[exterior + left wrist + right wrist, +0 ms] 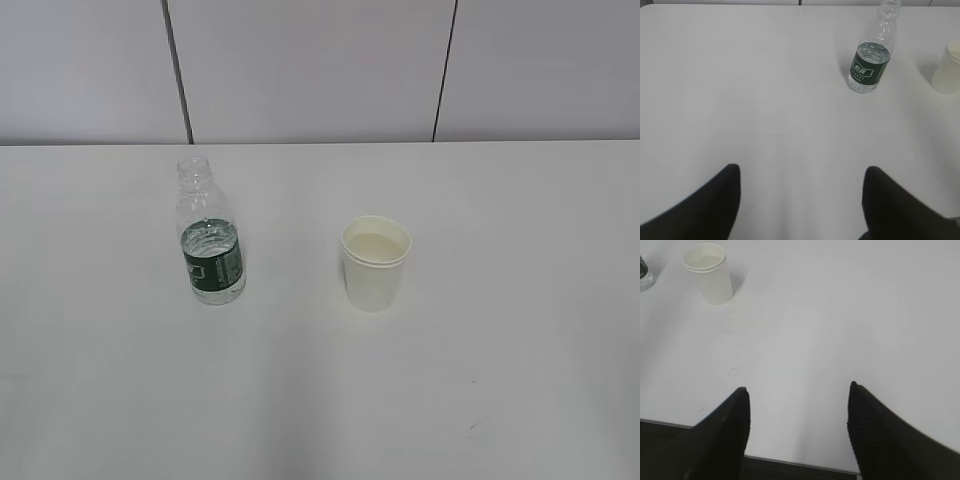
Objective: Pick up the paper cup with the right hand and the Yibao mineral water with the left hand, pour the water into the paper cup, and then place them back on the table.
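The Yibao mineral water bottle [208, 240] stands upright and uncapped on the white table [470, 370], left of centre, about a third full. It also shows in the left wrist view [871, 60]. The paper cup [376, 262] stands upright to its right, with liquid inside, and shows in the right wrist view [709, 272] and at the right edge of the left wrist view [948, 68]. My left gripper [801, 172] is open and empty, well short of the bottle. My right gripper [798, 390] is open and empty, over the table's near edge, far from the cup. Neither arm shows in the exterior view.
A grey panelled wall [310, 70] runs behind the table. The table's front edge [790, 461] lies just under my right gripper, with dark floor below it. Only the bottle's base [644, 277] shows at the left edge of the right wrist view.
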Robot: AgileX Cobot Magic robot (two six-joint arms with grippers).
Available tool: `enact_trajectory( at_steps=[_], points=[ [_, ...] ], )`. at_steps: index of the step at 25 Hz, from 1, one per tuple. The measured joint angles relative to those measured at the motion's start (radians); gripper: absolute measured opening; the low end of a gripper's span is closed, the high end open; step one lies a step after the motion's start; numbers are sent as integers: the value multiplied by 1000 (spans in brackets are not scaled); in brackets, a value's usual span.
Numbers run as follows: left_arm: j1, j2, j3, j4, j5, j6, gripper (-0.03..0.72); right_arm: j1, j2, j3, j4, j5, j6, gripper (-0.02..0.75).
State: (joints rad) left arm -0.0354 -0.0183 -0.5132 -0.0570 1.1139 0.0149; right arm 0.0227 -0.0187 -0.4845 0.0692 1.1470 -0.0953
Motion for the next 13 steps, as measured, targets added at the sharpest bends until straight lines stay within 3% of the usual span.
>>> enact_trajectory(
  at_steps=[13],
  points=[
    [0, 0, 0, -2, 0, 0, 461, 0, 0, 0, 0, 0, 0, 487]
  ],
)
